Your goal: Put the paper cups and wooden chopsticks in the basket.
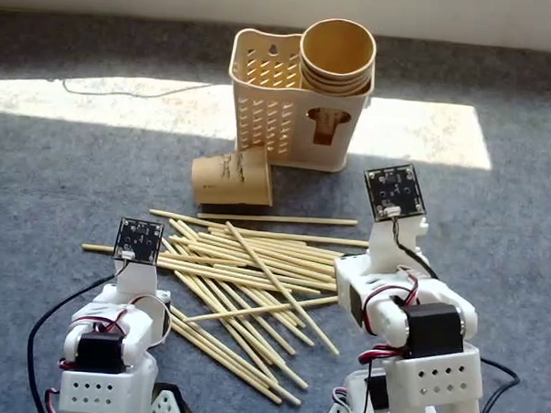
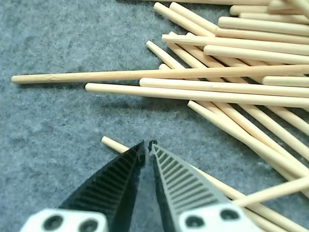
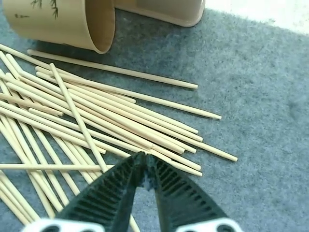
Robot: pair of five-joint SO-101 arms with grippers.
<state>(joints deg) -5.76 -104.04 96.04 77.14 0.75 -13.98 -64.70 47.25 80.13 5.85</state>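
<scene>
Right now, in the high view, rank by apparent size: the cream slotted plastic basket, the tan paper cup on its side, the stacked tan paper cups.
1. Cream slotted plastic basket.
2. Tan paper cup on its side and stacked tan paper cups: too alike to rank; the stack is partly hidden.

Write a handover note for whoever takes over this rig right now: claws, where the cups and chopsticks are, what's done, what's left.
Left claw: shut, holding nothing, tips low over the edge of the chopstick pile.
Right claw: shut, holding nothing, over the same pile.
Done: stacked paper cups stand in the basket.
Left: one tipped paper cup lies on its side on the carpet in front of the basket. The wooden chopsticks lie scattered between the arms and that cup.
</scene>
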